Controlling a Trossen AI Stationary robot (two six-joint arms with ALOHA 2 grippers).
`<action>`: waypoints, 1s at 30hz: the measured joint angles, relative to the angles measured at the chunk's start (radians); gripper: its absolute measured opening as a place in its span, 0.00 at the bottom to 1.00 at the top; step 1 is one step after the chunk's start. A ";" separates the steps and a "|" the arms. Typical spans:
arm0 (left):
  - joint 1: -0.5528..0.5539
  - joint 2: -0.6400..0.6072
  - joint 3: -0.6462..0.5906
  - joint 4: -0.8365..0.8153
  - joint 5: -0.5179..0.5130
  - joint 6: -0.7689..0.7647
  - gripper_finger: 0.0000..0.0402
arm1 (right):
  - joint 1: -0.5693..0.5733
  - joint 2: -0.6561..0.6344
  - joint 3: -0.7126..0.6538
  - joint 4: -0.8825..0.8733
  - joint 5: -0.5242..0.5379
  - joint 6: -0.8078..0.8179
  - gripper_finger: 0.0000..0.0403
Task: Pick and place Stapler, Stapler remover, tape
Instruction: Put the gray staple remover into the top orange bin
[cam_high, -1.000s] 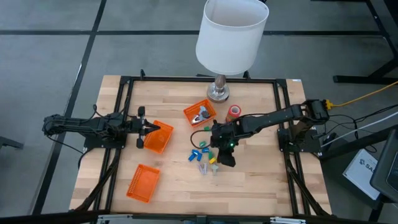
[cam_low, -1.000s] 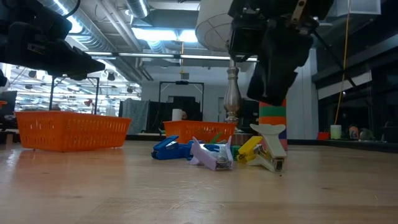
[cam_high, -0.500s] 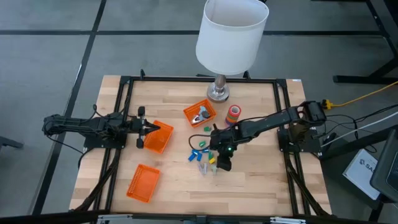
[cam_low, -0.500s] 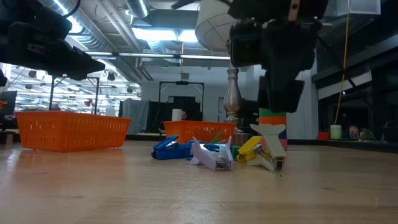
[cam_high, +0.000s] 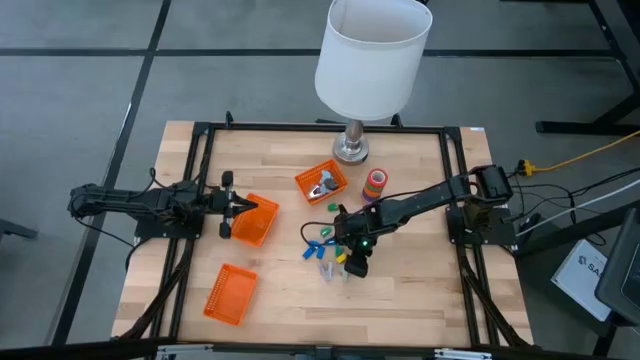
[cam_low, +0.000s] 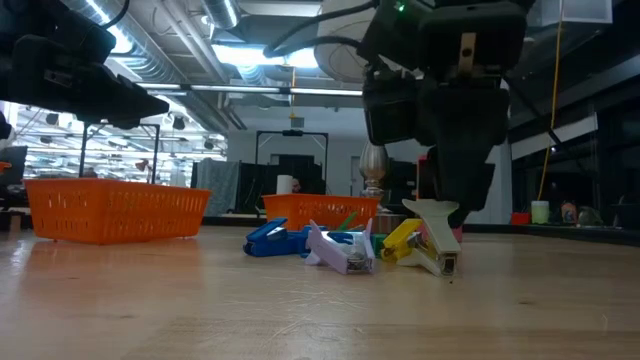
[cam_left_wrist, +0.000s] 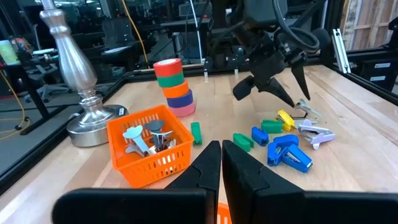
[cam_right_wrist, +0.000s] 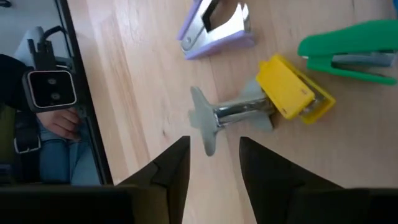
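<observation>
From above, the right gripper (cam_high: 355, 262) is covering part of the small cluster of staplers and removers (cam_high: 325, 251), too tiny to sort there. The lamp shade (cam_high: 371, 55) is hiding some floor beyond the tabletop's (cam_high: 280, 300) twelve o'clock edge. In the low view, the tape stack (cam_low: 428, 185) is mostly disappearing behind that gripper.

A wooden table (cam_high: 270, 300) carries a lamp with a white shade (cam_high: 371, 55) on a silver base (cam_high: 351, 150) at its far edge; a flat orange basket (cam_high: 230, 294) lies near the front; grey floor (cam_high: 80, 110) surrounds it
</observation>
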 joint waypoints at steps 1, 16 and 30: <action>0.000 0.000 0.000 0.000 0.000 0.000 0.03 | 0.000 0.000 0.000 0.001 0.000 0.000 0.35; 0.000 0.000 0.000 0.000 0.000 0.000 0.03 | 0.000 0.000 0.000 0.020 0.013 -0.066 0.07; 0.000 0.000 0.000 0.000 0.000 0.000 0.03 | -0.032 -0.004 0.002 0.029 -0.033 -0.112 0.01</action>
